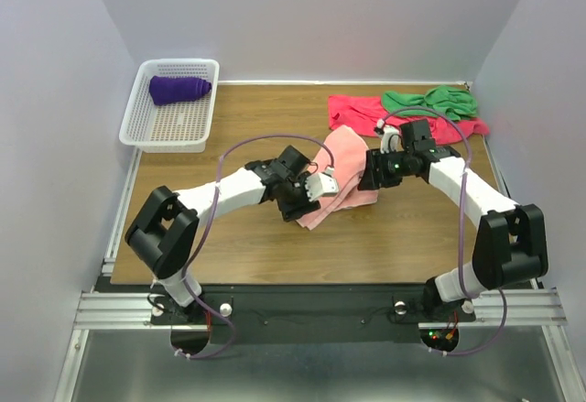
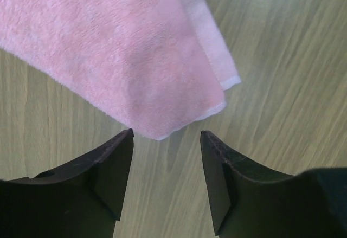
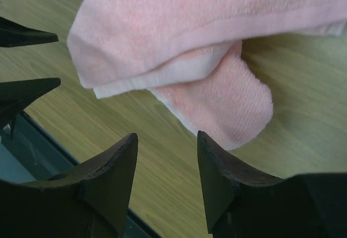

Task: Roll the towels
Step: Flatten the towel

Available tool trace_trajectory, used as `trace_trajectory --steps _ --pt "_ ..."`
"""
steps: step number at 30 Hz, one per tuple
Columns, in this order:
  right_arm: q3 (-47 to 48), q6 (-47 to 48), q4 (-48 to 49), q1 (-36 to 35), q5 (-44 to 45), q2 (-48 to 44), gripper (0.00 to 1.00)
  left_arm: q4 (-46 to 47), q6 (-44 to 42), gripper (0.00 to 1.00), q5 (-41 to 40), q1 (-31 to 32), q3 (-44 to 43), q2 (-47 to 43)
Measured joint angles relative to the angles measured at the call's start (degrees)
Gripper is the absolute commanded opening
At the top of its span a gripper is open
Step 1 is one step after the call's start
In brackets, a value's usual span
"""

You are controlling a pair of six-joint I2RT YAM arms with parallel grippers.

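Lying folded between both arms' half-open, empty jaws, salmon-pink towel, long axis near-left to far-right.

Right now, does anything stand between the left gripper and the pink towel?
Nothing visible does. The left gripper, jaws apart and empty, points at the near corner of the pink towel, with only the wood of the table between them.

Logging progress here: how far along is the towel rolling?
Done: the purple towel sits rolled in the basket. In hand: the pink towel lies folded, unrolled, between the left gripper and right gripper, both open, neither holding it. Left: the crimson towel and green towel, loose at far right.
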State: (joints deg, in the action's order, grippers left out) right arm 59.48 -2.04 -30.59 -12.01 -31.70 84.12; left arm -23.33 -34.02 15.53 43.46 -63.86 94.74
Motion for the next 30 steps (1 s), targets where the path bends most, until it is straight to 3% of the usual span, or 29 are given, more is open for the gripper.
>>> trace_trajectory --steps 8,25,27,30 --pt "-1.25 -0.74 -1.11 2.25 -2.73 -1.7 0.49 5.44 -9.16 0.64 -2.05 8.87 6.21 -4.72" --pt "-1.25 -0.35 -1.99 6.69 -6.86 -3.93 0.49 13.03 -18.91 0.51 -3.91 8.83 12.28 -2.56" --pt "-1.25 -0.26 -2.1 7.06 -7.06 -3.93 0.49 13.97 -19.28 0.44 -3.98 8.83 12.7 -1.7" --pt "-1.25 -0.04 -2.25 7.34 -7.21 -3.93 0.49 15.04 -19.39 0.15 -3.87 8.83 12.72 -0.81"
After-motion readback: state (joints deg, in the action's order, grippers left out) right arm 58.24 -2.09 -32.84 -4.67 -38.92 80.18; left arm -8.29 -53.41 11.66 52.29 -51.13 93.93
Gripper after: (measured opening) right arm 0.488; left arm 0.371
